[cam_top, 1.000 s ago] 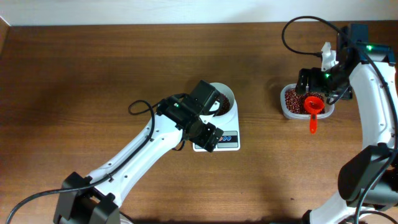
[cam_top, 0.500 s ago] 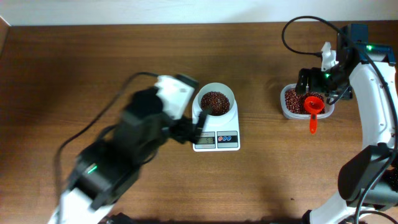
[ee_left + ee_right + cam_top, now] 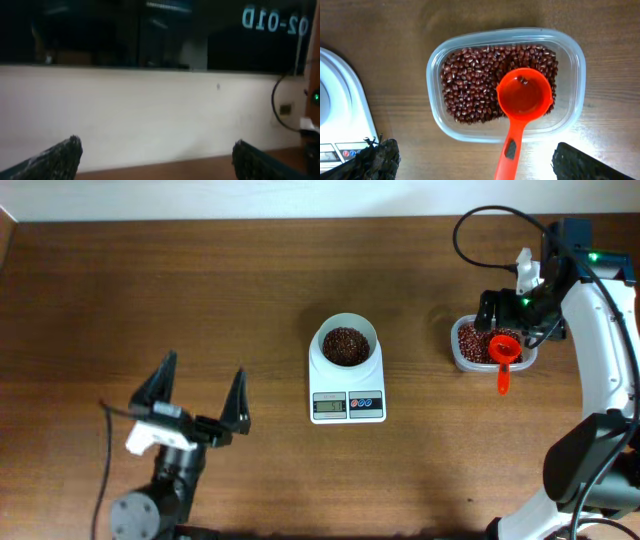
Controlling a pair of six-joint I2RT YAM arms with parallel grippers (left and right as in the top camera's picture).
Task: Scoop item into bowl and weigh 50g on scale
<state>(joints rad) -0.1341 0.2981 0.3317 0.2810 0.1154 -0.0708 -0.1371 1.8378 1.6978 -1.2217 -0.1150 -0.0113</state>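
Brown wood-grain worktop (image 3: 200, 300) fills my overhead feed. At its middle the white bowl (image 3: 347, 319) sits squarely on the scale (image 3: 318, 380), display toward the near edge, so whatever goes in registers at once. A mound of beans (image 3: 345, 345) already lies in it, but I cannot read the digits from up here.

Toward the right edge, the clear tub (image 3: 434, 65) holds the rest of the beans. The orange scoop (image 3: 524, 95) rests cup-down-in on them with its handle over the near rim, easy to take for a top-up. My right gripper (image 3: 474, 145) hangs above the tub, fingers spread wide and empty.

My left gripper (image 3: 205, 363) sits near the near-left corner, jaws wide apart, holding nothing. I judge that keeps it off the scale, so the reading stays honest.
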